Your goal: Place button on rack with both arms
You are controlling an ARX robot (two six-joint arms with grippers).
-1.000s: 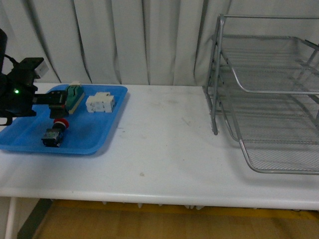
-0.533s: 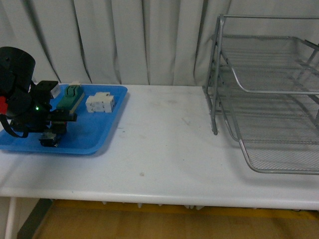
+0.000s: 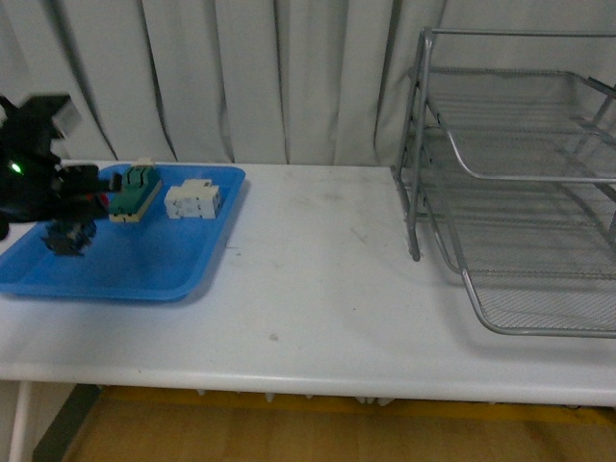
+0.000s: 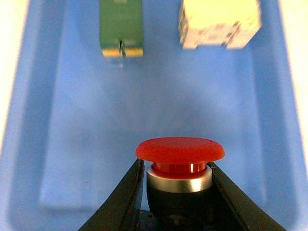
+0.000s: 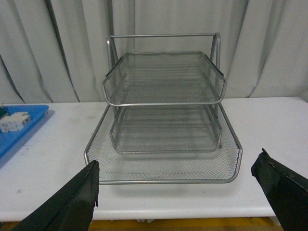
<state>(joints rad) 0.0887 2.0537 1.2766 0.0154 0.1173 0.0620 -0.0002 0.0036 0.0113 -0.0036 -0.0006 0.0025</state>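
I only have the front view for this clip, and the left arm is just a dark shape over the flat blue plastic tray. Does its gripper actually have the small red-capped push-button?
Observer: Yes. In the left wrist view the left gripper is shut on the button, and its fingers press either side of the collar below the red mushroom cap.
Operator: The right arm is out of my frame. What is it doing?
Observer: In the right wrist view the right gripper is open and holds nothing. Its jaws are wide apart and it faces the silver wire-mesh rack.
Operator: My view crops that rack. Is anything in it?
Observer: No. The right wrist view shows it whole, and all three tiers hold nothing.
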